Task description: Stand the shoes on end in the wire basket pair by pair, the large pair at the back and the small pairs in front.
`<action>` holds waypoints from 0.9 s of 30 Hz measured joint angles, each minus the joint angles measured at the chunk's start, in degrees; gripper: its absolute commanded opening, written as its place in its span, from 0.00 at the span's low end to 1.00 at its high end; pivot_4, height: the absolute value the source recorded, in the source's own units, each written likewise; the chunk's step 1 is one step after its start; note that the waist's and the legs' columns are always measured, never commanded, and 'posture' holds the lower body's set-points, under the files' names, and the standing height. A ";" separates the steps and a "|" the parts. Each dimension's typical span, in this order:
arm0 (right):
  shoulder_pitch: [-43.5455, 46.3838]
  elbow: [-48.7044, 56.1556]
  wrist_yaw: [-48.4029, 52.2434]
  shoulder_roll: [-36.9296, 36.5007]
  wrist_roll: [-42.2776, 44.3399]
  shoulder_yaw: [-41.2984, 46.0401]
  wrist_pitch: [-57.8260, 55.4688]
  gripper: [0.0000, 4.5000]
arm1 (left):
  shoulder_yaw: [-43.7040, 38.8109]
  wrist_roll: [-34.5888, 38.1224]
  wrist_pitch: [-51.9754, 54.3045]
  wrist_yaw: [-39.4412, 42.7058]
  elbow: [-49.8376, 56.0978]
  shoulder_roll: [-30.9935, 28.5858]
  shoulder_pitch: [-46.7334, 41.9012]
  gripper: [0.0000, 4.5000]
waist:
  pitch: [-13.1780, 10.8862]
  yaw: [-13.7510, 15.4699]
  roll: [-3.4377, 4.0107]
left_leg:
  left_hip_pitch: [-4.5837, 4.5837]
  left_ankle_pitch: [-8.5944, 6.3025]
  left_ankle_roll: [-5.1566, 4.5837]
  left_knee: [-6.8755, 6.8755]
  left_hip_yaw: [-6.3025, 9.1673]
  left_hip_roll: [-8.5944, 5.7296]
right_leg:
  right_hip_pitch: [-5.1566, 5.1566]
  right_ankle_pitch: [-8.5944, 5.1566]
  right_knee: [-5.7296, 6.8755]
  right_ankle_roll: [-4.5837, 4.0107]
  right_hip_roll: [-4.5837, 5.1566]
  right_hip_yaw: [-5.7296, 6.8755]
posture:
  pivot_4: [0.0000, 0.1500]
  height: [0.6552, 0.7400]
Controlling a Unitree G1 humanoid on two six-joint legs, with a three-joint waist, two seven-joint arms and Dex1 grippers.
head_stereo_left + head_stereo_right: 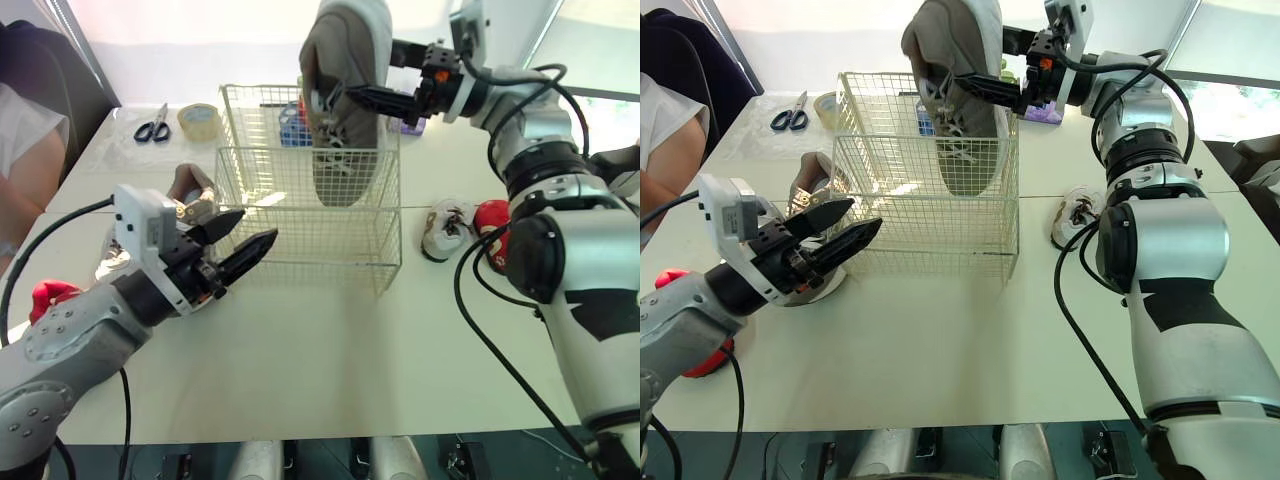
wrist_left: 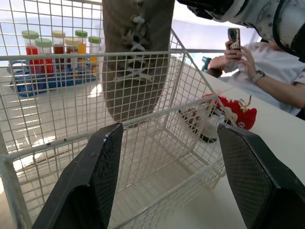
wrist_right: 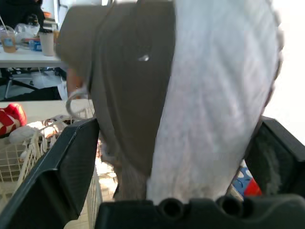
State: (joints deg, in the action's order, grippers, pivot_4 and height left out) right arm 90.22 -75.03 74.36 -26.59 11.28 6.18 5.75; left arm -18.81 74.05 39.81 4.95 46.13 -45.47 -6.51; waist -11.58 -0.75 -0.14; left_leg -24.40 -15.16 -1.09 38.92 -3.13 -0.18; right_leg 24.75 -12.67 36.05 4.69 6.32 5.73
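Left eye view: a cream counter (image 1: 330, 370) near bright windows carries a white wire basket (image 1: 320, 240) at its centre, with scissors (image 1: 152, 125) and a tape roll (image 1: 200, 120) at the far left corner beside a seated person (image 1: 25, 150). The right end effector (image 1: 368, 75) is clamped on the heel of a large grey-brown sneaker (image 1: 345, 130), its two fingers pressed on either side of the shoe. The sneaker hangs toe-down inside the basket toward its right side, heel well above the rim; whether the toe meets the basket floor cannot be told. The left end effector (image 1: 255, 228) hovers partly open and empty just off the basket's front left corner. A second grey sneaker (image 1: 190, 183) lies just behind it, against the basket's left wall. A small white shoe (image 1: 445, 228) and a small red shoe (image 1: 492, 225) sit together right of the basket, and another red shoe (image 1: 50, 295) lies near the counter's left edge. The left wrist view adds a blue rack of coloured jars (image 2: 52, 47) behind the basket and a second person (image 2: 267, 62) holding a phone (image 2: 233, 36). The counter in front of the basket is bare to its near edge.
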 measured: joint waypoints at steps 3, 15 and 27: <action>-0.13 0.00 -0.04 -0.28 -0.39 0.53 0.22 0.99 | 0.45 -0.85 -0.14 0.57 -0.63 0.42 -0.45 0.71 | 0.00 0.04 0.00 | 0.00 0.00 0.00 0.00 0.00 0.00 | 0.00 0.00 0.00 0.00 0.00 0.01 | 1.00 1.00; -0.12 0.30 2.61 -5.15 0.48 5.11 -4.22 0.99 | 2.27 -2.70 -0.20 2.88 -4.05 1.43 -1.03 0.71 | 0.00 0.06 0.00 | 0.00 0.00 0.00 0.01 -0.01 0.00 | 0.00 0.00 0.01 0.00 0.00 0.00 | 1.00 1.00; -0.91 1.80 6.64 -1.40 0.79 5.35 -4.82 0.99 | 2.38 -4.99 -0.18 3.79 -5.60 3.13 -2.22 0.71 | 0.00 -0.04 0.00 | 0.01 0.01 0.00 0.01 -0.02 0.01 | -0.01 0.01 0.05 0.01 -0.01 0.00 | 1.00 1.00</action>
State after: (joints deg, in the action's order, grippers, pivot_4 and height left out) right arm 89.31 -73.23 80.99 -27.99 12.07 11.53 0.93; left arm -16.42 69.06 39.63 8.73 40.53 -42.34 -8.73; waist -11.58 -0.79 -0.14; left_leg -24.38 -15.15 -1.10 38.94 -3.16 -0.17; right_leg 24.74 -12.67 36.09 4.70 6.31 5.73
